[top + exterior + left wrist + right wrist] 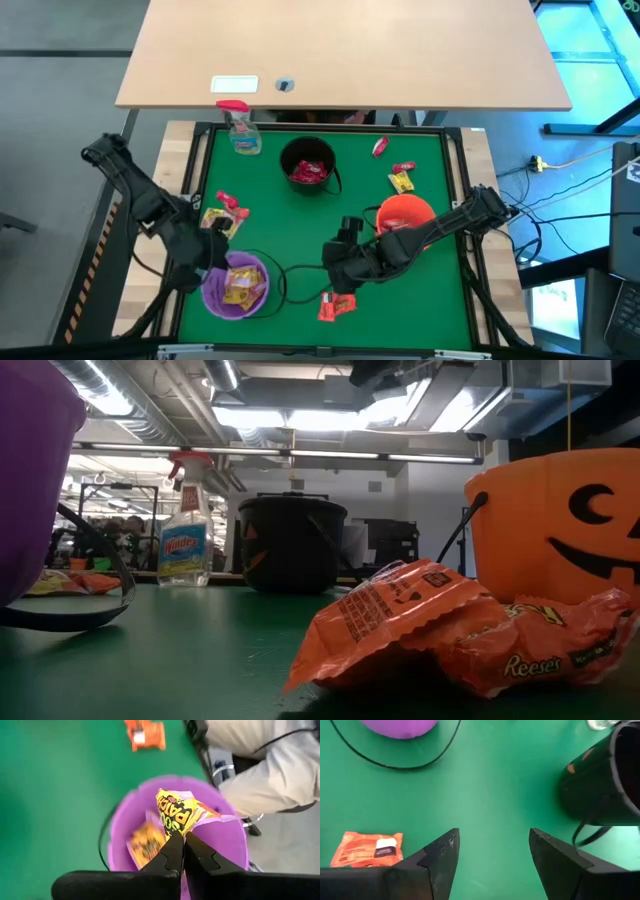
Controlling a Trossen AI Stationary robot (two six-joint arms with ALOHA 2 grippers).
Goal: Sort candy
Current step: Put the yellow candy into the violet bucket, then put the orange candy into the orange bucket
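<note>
1. Left gripper, jaws clamped on a yellow Sour Patch packet, hangs above the purple bucket, apparently for dropping.
2. Right gripper, jaws spread empty, hovers beside the purple bucket near an orange Reese's packet on the green tabletop.

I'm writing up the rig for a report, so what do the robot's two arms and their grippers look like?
Both arms are dark, almost black, jointed segments with black cables running along them. The left gripper has two slim, tapering black fingers. The right gripper has broad, flat, matte black fingers with angled, pointed tips. No markings show on either.
</note>
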